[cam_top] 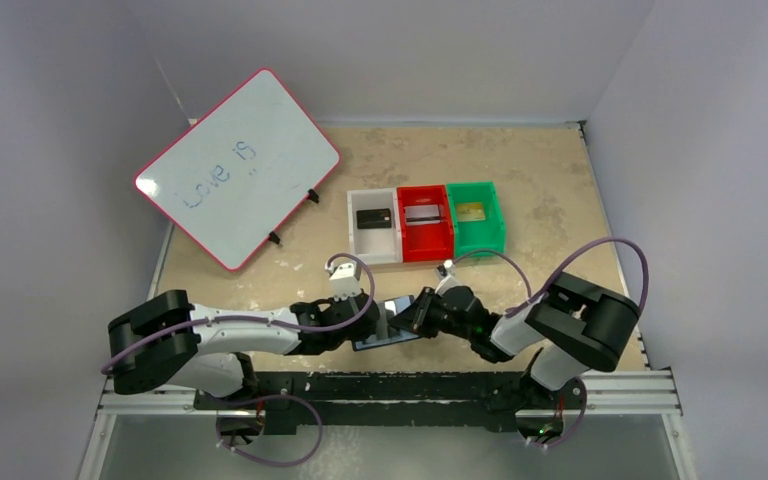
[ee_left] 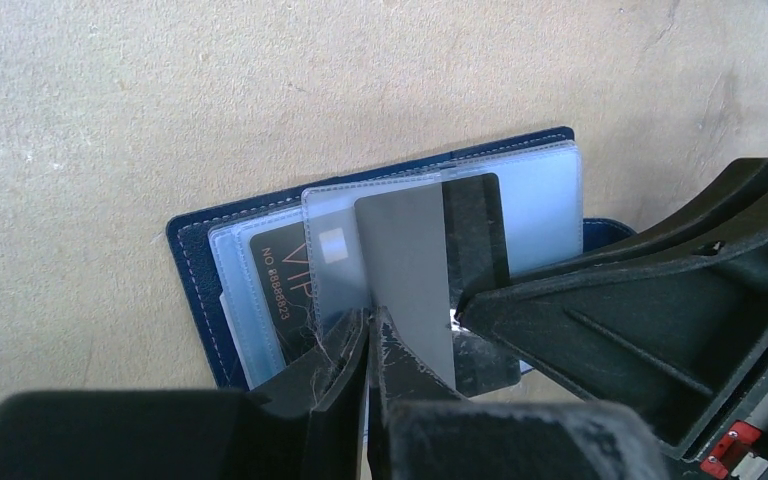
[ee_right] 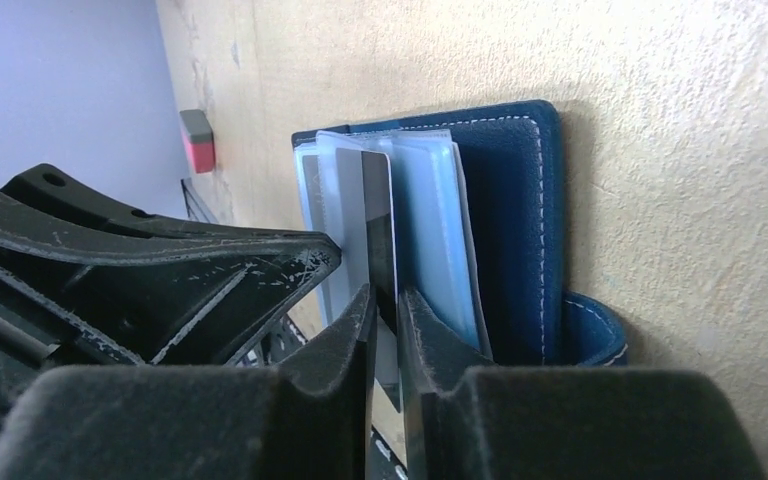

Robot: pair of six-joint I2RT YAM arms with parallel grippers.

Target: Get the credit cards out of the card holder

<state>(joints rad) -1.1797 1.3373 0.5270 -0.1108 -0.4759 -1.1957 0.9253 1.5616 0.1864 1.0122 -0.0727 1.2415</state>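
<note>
Card holder point(ee_left: 380, 260) lies open on the surface, frame centre. Left pincer point(ee_left: 368, 340) pressed together on a clear sleeve; right pincer point(ee_right: 385, 310) pinches the black card point(ee_right: 380, 230). Next: pull it straight out.

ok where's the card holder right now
The card holder lies open on the table near the front edge in the top view, between the two arms' fingers, in front of the white bin.
</note>
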